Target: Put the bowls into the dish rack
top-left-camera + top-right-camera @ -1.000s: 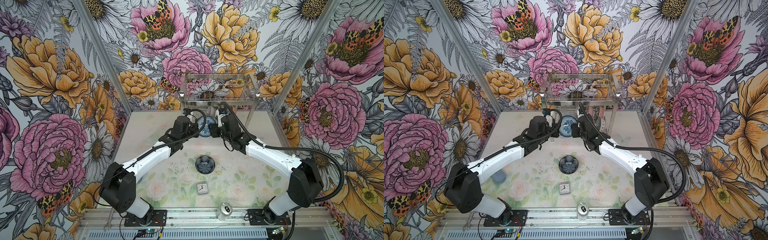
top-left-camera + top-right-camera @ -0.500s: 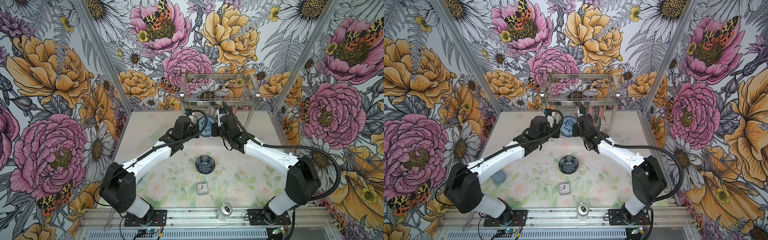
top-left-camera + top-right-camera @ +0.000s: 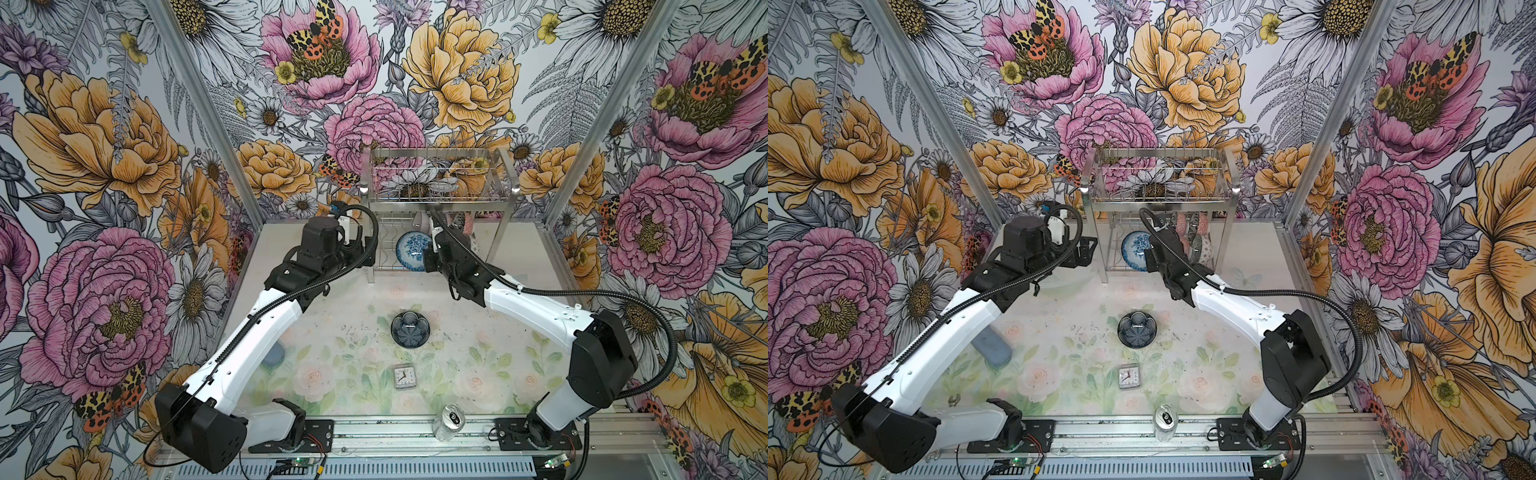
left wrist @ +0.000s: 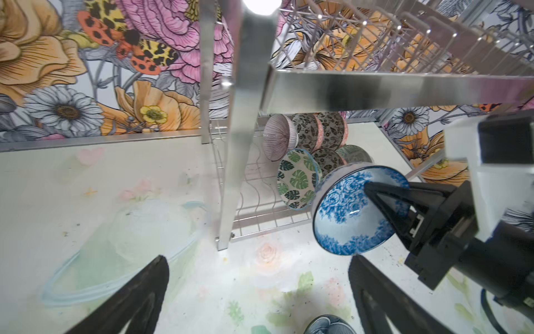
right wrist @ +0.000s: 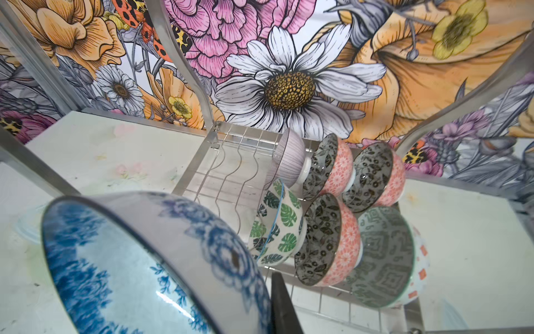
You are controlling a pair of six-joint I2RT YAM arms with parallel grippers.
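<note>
The right end effector (image 3: 430, 253) grips the blue floral bowl (image 3: 410, 250) by its rim. The bowl is tilted on edge at the front of the wavy-wire tier (image 5: 231, 179) of the dish rack (image 3: 436, 199), near the green leaf bowl (image 5: 277, 228). I think the blue bowl should slide slowly into the free slot beside that bowl, and be released only when the wires carry it. The left end effector (image 4: 258, 260) stands wide and empty beside the rack.

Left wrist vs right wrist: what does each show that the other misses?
Left wrist only: the open left gripper, the basket tier, the body of the right gripper. Right wrist only: the geometric bowl's orange-squared outside. Both: the blue floral bowl pinched in the right gripper's fingers, the green leaf bowl, the wavy-wire tier.
</note>
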